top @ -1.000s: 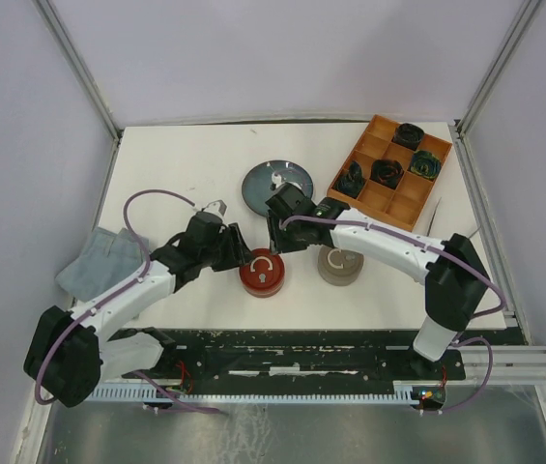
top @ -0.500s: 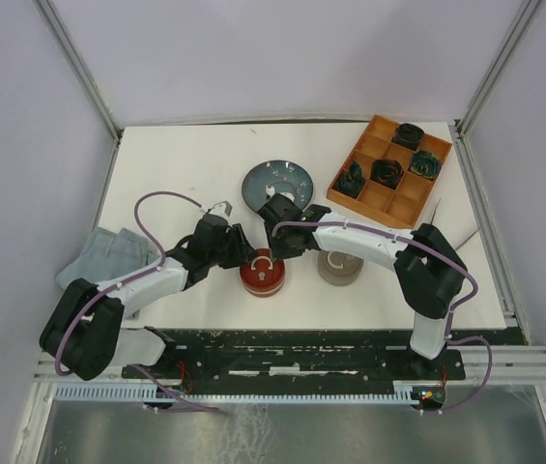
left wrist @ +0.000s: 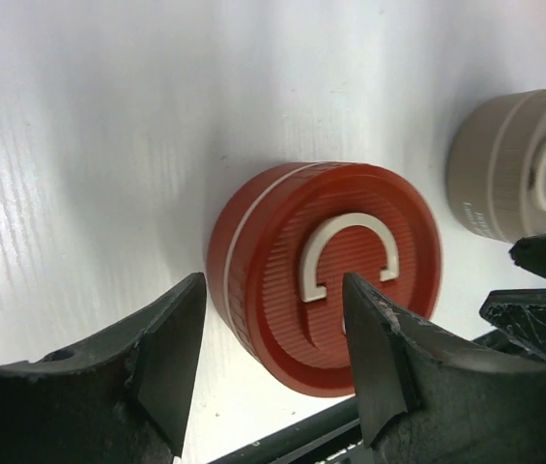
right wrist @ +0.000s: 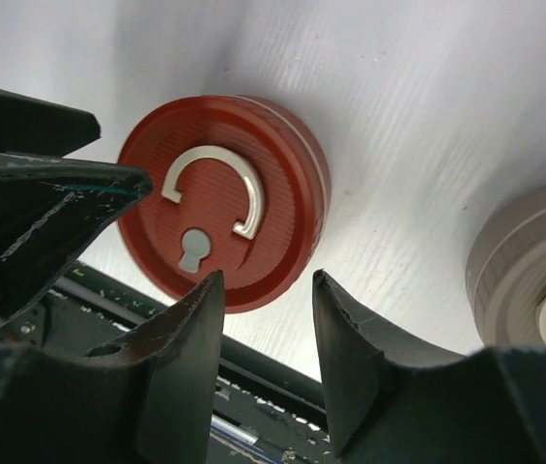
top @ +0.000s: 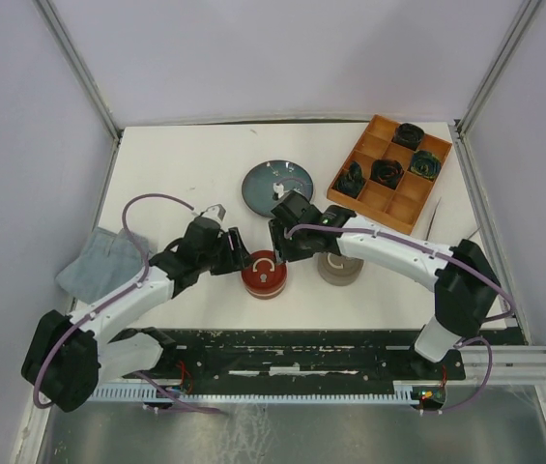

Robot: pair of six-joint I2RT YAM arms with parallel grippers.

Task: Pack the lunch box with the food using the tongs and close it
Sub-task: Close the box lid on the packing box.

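Red round lunch box (top: 262,274), lid on, upright, front-centre of table (top: 176,164). Thin silver tongs (top: 433,215) lie flat nr right edge. Grey plate (top: 253,184), behind box.

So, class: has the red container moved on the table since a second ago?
No. The red container sits where it was, with the same gap to the beige container beside it.

I count one red container (top: 262,274), one tan container (top: 338,266), one grey plate (top: 258,182), one orange divided tray (top: 377,147), four dark rosettes (top: 386,172), one blue-grey cloth (top: 99,259).
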